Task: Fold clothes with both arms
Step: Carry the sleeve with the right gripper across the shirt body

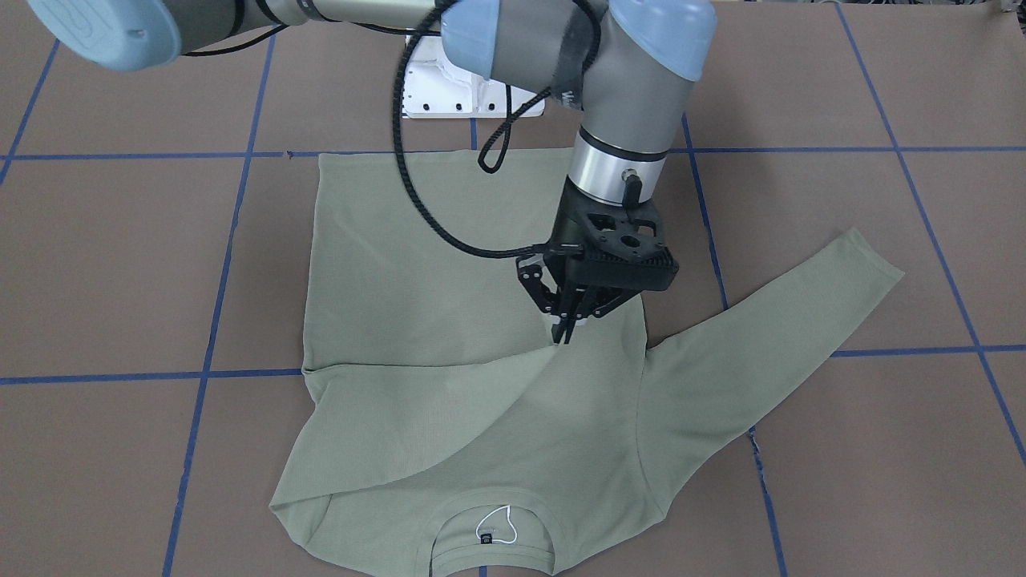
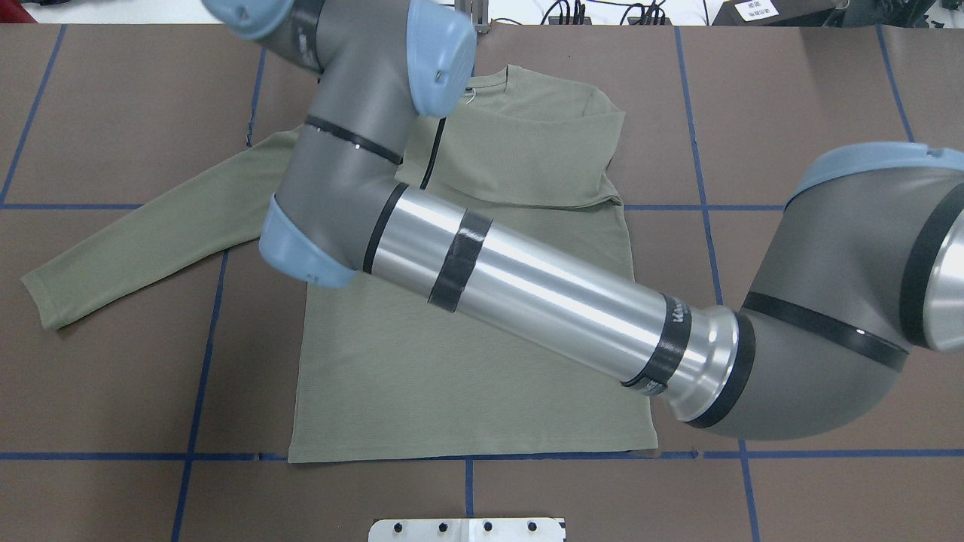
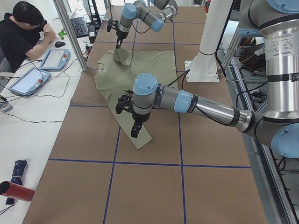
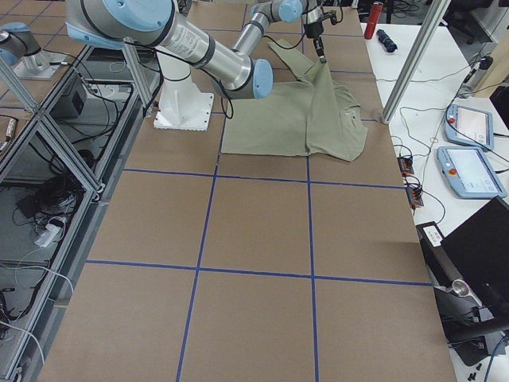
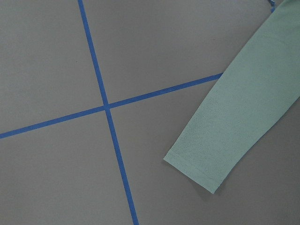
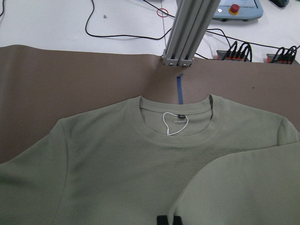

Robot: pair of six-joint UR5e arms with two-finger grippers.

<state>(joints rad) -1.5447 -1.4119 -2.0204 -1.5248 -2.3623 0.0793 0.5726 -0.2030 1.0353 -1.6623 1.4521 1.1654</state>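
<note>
While my right end effector pinches the folded sleeve, lifting before it releases could drag the shirt askew.

The right wrist view's bottom edge cuts off the right fingers; overhead, the right arm hides them and part of the shirt; the left fingers appear only from the side, too small to judge their gap.
</note>
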